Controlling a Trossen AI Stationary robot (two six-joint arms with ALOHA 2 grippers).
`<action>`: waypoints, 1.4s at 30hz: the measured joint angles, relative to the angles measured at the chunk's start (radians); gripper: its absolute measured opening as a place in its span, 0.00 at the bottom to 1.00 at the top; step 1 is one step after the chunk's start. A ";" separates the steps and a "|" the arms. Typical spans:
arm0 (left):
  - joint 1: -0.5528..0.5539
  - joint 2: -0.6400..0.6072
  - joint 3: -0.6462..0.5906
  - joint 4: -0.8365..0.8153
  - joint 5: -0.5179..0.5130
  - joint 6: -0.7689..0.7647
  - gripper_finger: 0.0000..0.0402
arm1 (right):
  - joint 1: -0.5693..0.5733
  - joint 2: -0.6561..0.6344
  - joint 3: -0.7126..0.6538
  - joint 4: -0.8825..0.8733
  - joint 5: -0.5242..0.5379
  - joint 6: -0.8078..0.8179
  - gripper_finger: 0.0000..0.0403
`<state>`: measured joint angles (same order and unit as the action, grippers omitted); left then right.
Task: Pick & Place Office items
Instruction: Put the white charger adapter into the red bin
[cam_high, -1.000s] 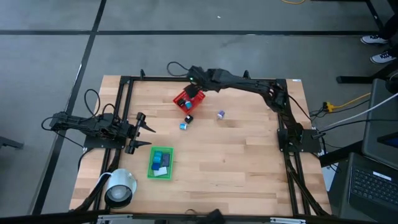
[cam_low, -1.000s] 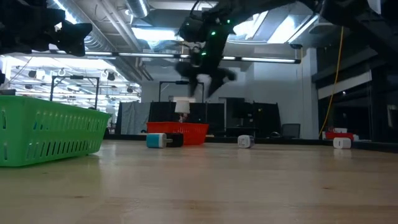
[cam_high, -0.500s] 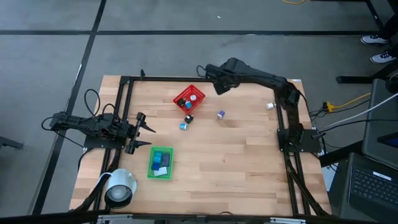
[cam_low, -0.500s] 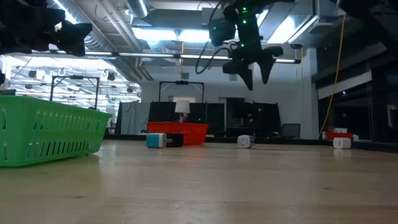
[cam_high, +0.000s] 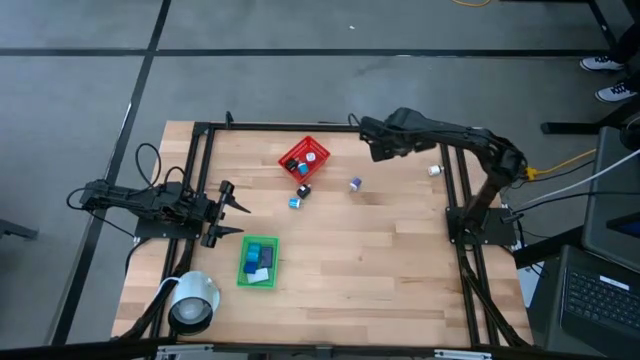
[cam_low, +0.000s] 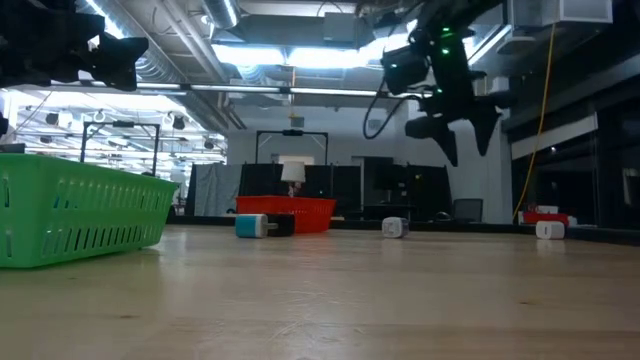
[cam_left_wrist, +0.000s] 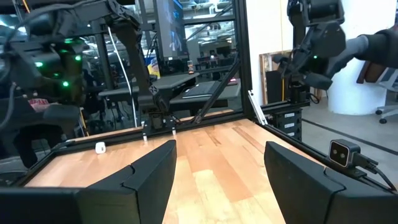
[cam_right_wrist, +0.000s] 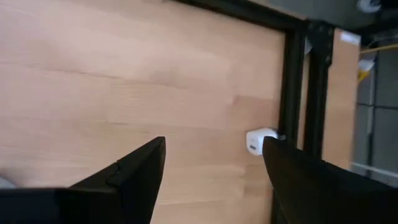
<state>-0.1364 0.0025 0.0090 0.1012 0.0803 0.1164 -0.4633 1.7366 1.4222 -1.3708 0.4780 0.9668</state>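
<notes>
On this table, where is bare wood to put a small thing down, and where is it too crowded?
Free: the wide wood between the green tray and the right arm's base, down to the near edge. Also free: the strip between the purple piece and the white piece. Crowded: around the red basket, with pieces just beside it.

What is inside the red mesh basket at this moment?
In the high view the red mesh basket holds a small white piece and a dark bit. In the low view its wall hides the contents, so nothing deeper can be made out.
</notes>
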 joint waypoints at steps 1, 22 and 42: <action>0.000 0.000 0.000 0.000 0.000 0.000 0.60 | -0.001 -0.021 -0.033 0.028 -0.004 0.012 0.68; 0.000 0.000 0.000 0.000 0.000 0.000 0.60 | -0.123 -0.289 -0.537 0.289 -0.069 0.182 0.68; 0.000 0.000 0.000 0.000 0.000 -0.001 0.60 | -0.087 -0.306 -0.648 0.497 -0.081 0.636 0.68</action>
<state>-0.1366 0.0025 0.0091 0.1011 0.0799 0.1158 -0.5503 1.4303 0.7738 -0.8741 0.3966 1.6029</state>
